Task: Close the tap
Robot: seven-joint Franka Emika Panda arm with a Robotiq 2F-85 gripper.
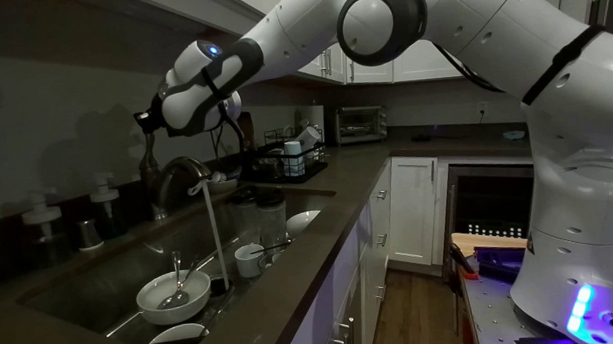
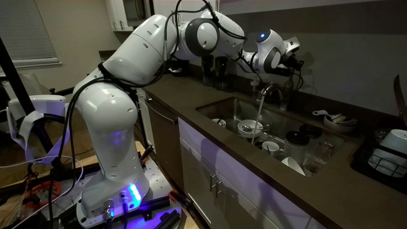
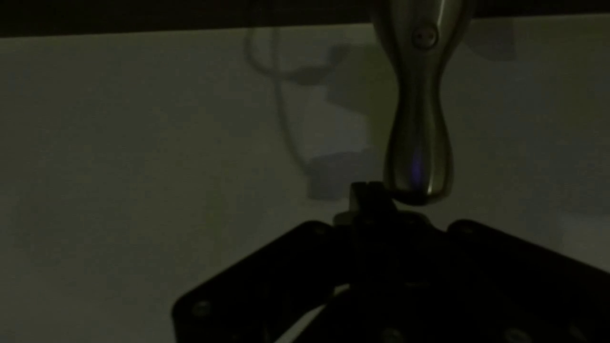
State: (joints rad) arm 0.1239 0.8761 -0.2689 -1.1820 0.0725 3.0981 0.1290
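a brown counter (image 1: 271,291) around a rectangular metal sink (image 1: 80,297)
in there i see a round white bowl (image 1: 179,315) holding a shiny metal spoon (image 1: 174,300), near a white mug (image 1: 248,263); further along, a boxy silver toaster oven (image 1: 360,126) stands past a black wire dish rack (image 1: 290,180).

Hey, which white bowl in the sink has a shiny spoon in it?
The white bowl beside the running water: a shiny spoon rests inside it, whereas the tilted bowl next to the lidded jars shows none.
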